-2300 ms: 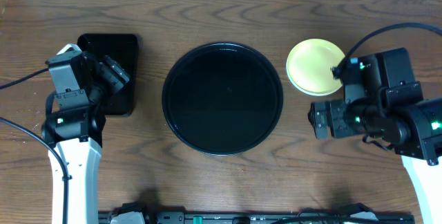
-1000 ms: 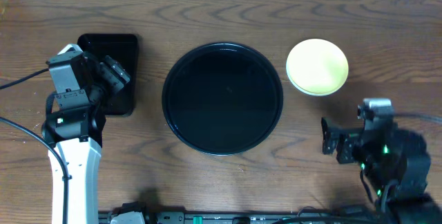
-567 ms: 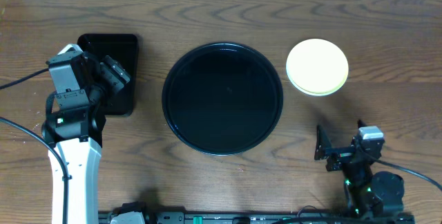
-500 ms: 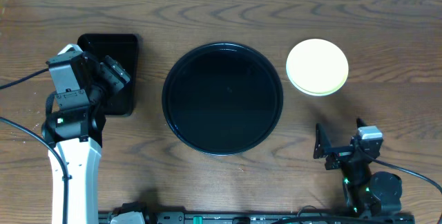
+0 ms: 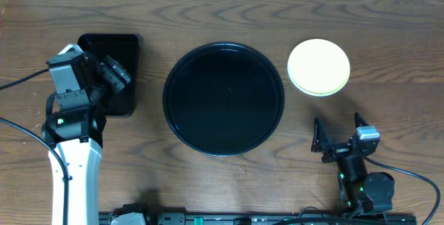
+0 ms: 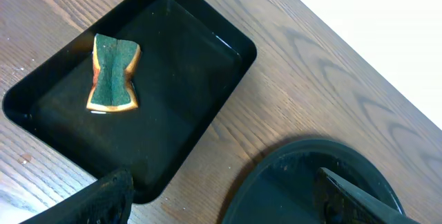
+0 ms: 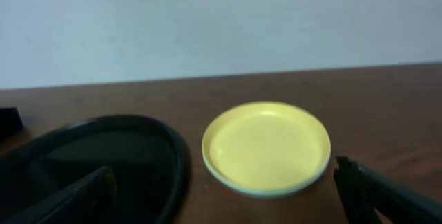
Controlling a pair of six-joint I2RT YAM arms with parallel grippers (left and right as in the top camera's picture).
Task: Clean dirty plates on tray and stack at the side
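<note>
While spread wide, left pincer [image 5: 116,74] and right pincer [image 5: 337,133] grip nothing.

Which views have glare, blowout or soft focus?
Overhead: sharp and evenly lit, but the pale yellow round plate is blown out to near white. Left wrist: crisp on the green-and-orange sponge, rim glints on the rectangular glossy black tray, top-right corner plain white with no detail. Right wrist: soft throughout, the pale yellow round plate hazy, its own pincer fingers dark blurs.
</note>
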